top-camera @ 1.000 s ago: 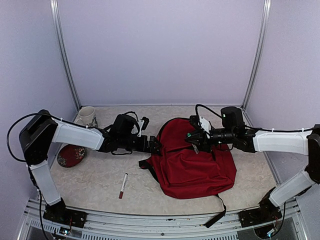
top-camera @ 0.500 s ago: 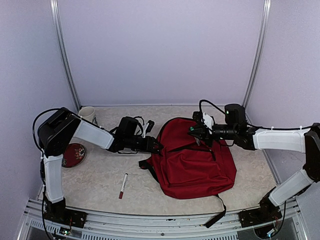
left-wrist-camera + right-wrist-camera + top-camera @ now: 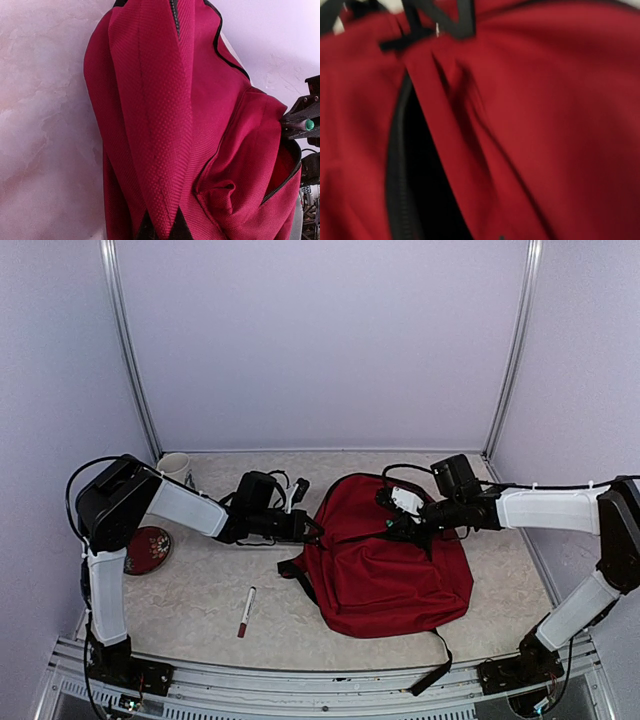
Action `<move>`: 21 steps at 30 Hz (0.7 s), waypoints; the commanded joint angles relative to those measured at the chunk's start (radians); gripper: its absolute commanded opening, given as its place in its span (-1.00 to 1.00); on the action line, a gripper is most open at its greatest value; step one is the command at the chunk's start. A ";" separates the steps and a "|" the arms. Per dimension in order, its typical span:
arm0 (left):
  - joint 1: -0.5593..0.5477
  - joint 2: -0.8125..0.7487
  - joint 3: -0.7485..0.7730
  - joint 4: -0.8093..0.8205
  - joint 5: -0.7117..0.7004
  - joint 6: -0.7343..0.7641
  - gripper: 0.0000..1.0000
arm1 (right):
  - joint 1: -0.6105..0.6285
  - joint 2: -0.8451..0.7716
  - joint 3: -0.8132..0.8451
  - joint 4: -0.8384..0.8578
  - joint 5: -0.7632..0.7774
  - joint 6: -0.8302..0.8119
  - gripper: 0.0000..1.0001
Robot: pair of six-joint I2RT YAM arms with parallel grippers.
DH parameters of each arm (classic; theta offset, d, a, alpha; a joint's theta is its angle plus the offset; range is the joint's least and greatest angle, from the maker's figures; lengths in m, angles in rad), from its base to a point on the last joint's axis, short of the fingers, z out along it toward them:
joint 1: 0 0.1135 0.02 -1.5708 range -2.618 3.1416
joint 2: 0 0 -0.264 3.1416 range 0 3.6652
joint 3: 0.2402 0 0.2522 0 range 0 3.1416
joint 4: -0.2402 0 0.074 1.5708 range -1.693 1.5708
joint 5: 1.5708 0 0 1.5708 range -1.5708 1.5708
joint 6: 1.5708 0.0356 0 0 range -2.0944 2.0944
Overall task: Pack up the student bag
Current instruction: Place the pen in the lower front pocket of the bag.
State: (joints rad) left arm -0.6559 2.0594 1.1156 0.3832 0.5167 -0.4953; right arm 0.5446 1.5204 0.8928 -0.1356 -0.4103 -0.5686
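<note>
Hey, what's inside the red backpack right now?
The right wrist view looks into the student bag through its unzipped opening, but only darkness shows there. No item is visible inside. Anything deeper is covered by the bag's own fabric.

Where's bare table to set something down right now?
Front left: bare table between red plate, marker and student bag. Also the back strip behind the bag, right of the mug. Crowded at the bag's top, where left gripper grips it and right gripper holds a marker at its open pocket.
</note>
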 commanded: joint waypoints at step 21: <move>-0.135 -0.418 0.027 -0.848 -0.757 0.184 0.59 | 0.074 -0.230 0.091 0.049 0.265 0.358 0.05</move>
State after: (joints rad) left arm -0.7113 1.6985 1.1397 -0.0467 0.0467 -0.3332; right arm 0.6071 1.3190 1.0260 -0.1497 -0.2672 -0.3286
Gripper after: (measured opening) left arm 0.815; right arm 0.527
